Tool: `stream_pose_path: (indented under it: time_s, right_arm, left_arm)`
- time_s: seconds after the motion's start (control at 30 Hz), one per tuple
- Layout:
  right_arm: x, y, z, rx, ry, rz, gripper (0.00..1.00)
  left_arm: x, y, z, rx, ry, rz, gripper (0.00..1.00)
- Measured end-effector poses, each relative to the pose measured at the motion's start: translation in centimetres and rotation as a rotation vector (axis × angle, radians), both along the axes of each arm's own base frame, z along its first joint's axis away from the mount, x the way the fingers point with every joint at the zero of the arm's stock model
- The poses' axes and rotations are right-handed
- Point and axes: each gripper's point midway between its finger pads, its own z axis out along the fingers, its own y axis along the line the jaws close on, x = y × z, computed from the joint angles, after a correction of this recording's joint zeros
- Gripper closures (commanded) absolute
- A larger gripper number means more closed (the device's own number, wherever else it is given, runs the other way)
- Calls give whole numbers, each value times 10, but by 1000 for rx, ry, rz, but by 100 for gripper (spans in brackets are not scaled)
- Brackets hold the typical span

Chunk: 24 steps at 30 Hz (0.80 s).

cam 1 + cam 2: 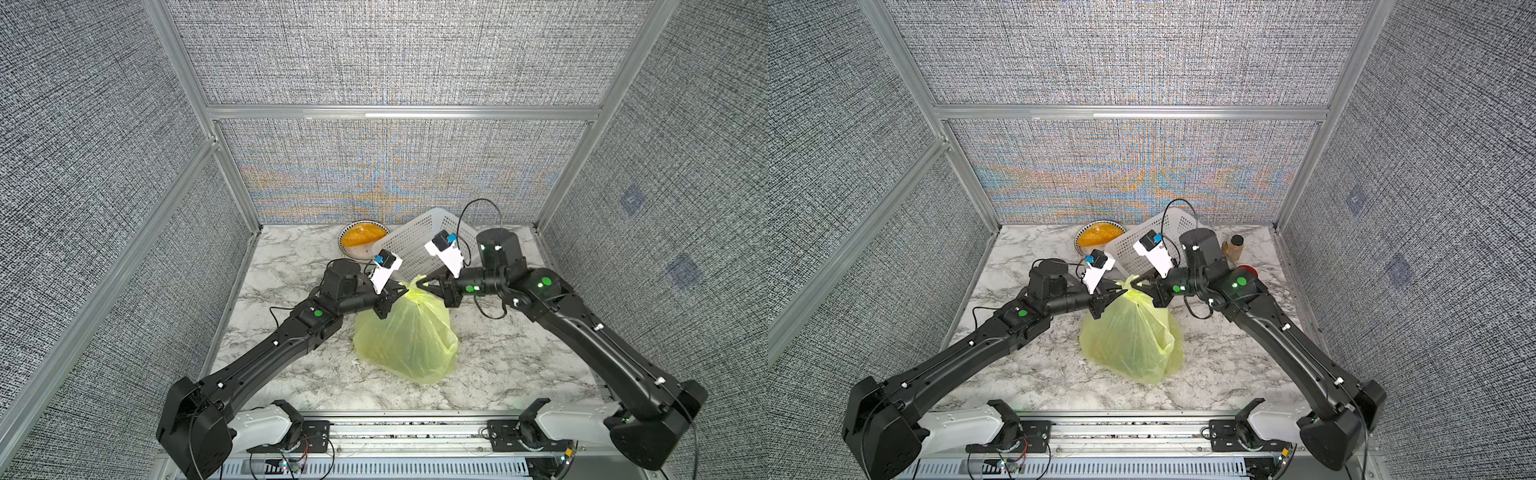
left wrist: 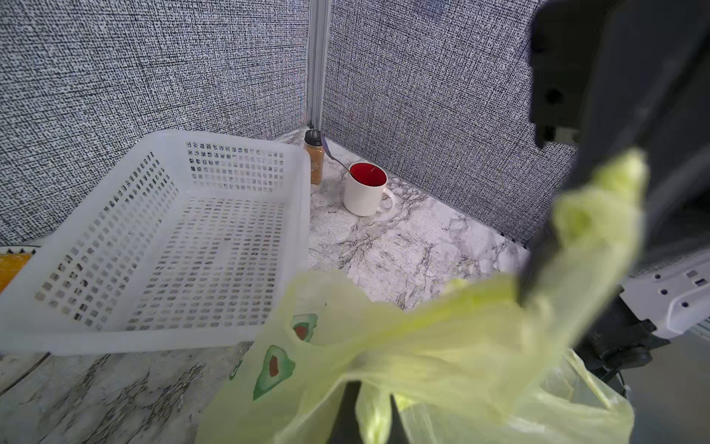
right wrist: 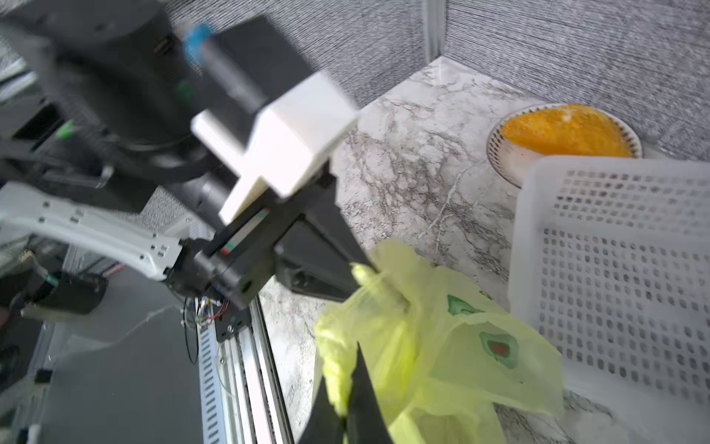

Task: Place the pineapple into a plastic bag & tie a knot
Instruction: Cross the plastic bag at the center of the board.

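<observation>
At the middle of the white marble-patterned tabletop (image 1: 291, 374), a thin translucent yellow-green plastic bag (image 1: 409, 336) with small avocado prints, standing upright and bulging, base on the surface. Through the film, only a darker mass, too veiled to name.

At the bag's top, yellow-green handle strips (image 1: 1130, 286) drawn up into a small bunch at the peak. Cannot tell whether tied.

Left gripper (image 1: 402, 291) reaching in from the left, jaws closed narrow on the bag's film at that bunch. In the left wrist view, a strip pinched between two black fingers (image 2: 345, 415).

Right gripper (image 1: 423, 284) reaching in from the right, tips facing the left one's across the peak, nearly touching. Likewise clamped tight on bag film, with crumpled yellow-green plastic pressed against its dark fingers (image 3: 361, 403) in the right wrist view.

Just beyond the bag, toward the far side, a white perforated plastic basket (image 1: 415, 245), tilted. Left of it at the far edge, right beside it, a patterned-rim bowl (image 1: 363, 237) with orange contents.

In the far right corner, a white mug (image 2: 365, 192) with a red inside, a metal spoon (image 2: 334, 153) leaning in it, and just beside them a small brown jar (image 2: 315, 161) with a black lid — all well apart from the bag.
</observation>
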Motion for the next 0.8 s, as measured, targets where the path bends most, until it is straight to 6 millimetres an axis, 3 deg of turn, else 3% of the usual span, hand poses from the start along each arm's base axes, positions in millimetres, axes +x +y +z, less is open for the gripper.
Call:
stream_pose_path:
  time_s: [0.07, 0.23, 0.43, 0.6, 0.8]
  right_arm:
    - [-14, 5, -7, -19, -58, 64, 100]
    - [-20, 9, -34, -109, -151, 157, 100]
    - [-4, -15, -65, -282, -250, 133, 100]
    - [10, -40, -72, -366, -323, 77, 100]
    - [-5, -34, -94, -402, -343, 160, 100]
  left_arm:
    - [0, -1, -3, -1, 15, -1, 100]
    - [1, -2, -4, -5, 31, 1, 100]
    - [-7, 0, 12, -12, 12, -26, 100]
    - [-16, 0, 19, 11, -3, -81, 100]
    - [-18, -2, 15, 42, 4, -107, 100]
